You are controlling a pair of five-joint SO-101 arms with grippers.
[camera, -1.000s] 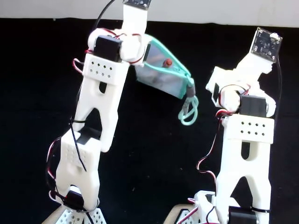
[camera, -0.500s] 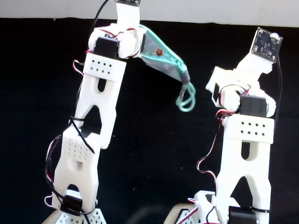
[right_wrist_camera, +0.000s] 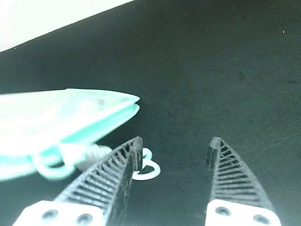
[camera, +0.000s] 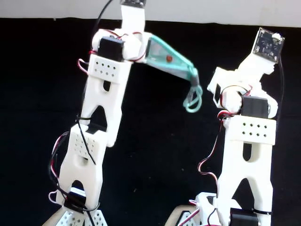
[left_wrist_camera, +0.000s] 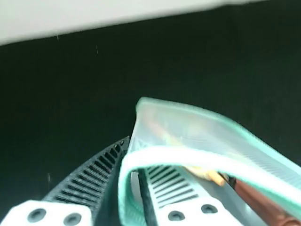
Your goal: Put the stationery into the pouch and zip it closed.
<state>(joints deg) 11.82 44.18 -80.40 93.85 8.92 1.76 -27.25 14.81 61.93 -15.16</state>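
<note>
A translucent teal pouch point(camera: 169, 61) hangs in the air above the black table, tilted nearly edge-on. My left gripper point(camera: 145, 48) is shut on its one end; in the left wrist view the pouch point(left_wrist_camera: 197, 136) has its rim pinched by my left gripper point(left_wrist_camera: 134, 157). A red-brown pen point(left_wrist_camera: 256, 200) and a red spot point(camera: 169, 58) show through the mesh. The teal strap loop point(camera: 193, 100) dangles from the far end. My right gripper point(right_wrist_camera: 176, 143) is open and holds nothing, just beside the pouch's tip point(right_wrist_camera: 70, 117) and strap loop point(right_wrist_camera: 49, 165).
The black table cloth point(camera: 155, 155) runs below both arms, with a pale wall point(camera: 211, 9) behind it. The right arm's white links point(camera: 247, 136) stand upright to the right of the hanging loop.
The left arm has tipped the pouch from face-on to nearly edge-on and swung it a little rightward, towards the right arm. The right arm has stayed still.
</note>
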